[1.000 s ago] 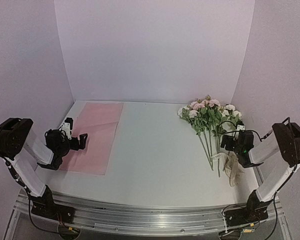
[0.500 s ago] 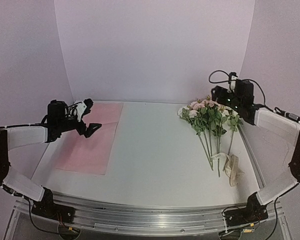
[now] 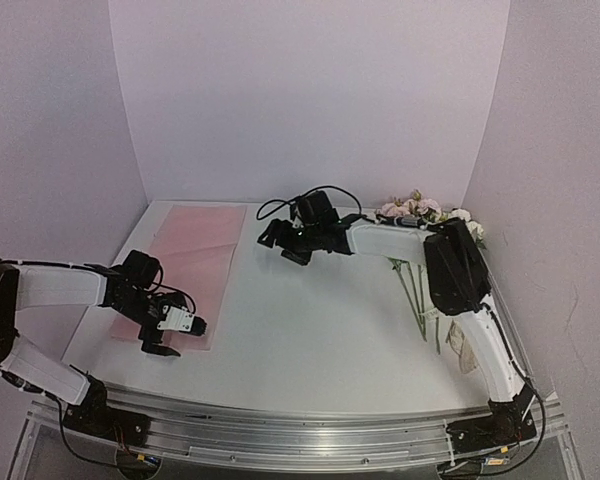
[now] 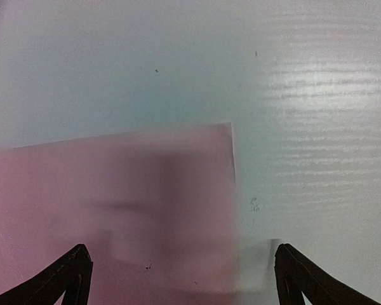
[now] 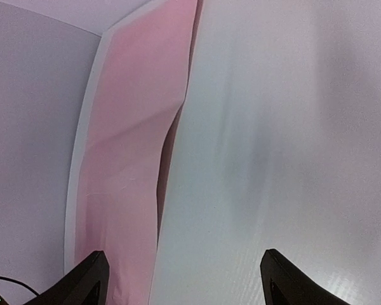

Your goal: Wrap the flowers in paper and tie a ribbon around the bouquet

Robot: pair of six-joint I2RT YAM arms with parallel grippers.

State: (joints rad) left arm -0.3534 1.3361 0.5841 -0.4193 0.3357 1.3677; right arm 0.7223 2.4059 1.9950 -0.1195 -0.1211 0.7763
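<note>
**Item 1 — the paper** (image 3: 192, 262). A pink sheet lying flat on the left part of the table (image 3: 320, 330). Its long axis runs from the near edge toward the back wall. Nothing is wrapped in it yet.

**Item 2 — left gripper** (image 3: 180, 338). The fingers are spread wide with nothing between them. It is poised at the sheet's near right corner. In the wrist view that corner sits ahead of and between the two fingertips, and the sheet spreads away to the left. The view is blurred, so whether it touches the sheet cannot be told.

**Item 3 — right gripper** (image 3: 278, 243). The fingers are spread and empty. The arm reaches across the table, and the gripper sits just beside the far stretch of the sheet's right long edge, over bare table. In the wrist view that edge looks slightly lifted, with shadow under it.

**Item 4 — the flowers** (image 3: 412, 208). They lie at the far right with the blooms toward the back wall and the stems pointing to the near edge. The right arm partly hides them, and they are well apart from the sheet.

**Item 5 — the ribbon** (image 3: 453, 342). It lies on the near right, mostly hidden by the right arm.

**Governing relation.** Both grippers stand along the same right long edge, with the sheet to their left. The left arm is nearer the near corner and the right arm nearer the far part. The coming move probably turns on taking that edge at two places along its length — likely to shift the sheet toward the flowers.
</note>
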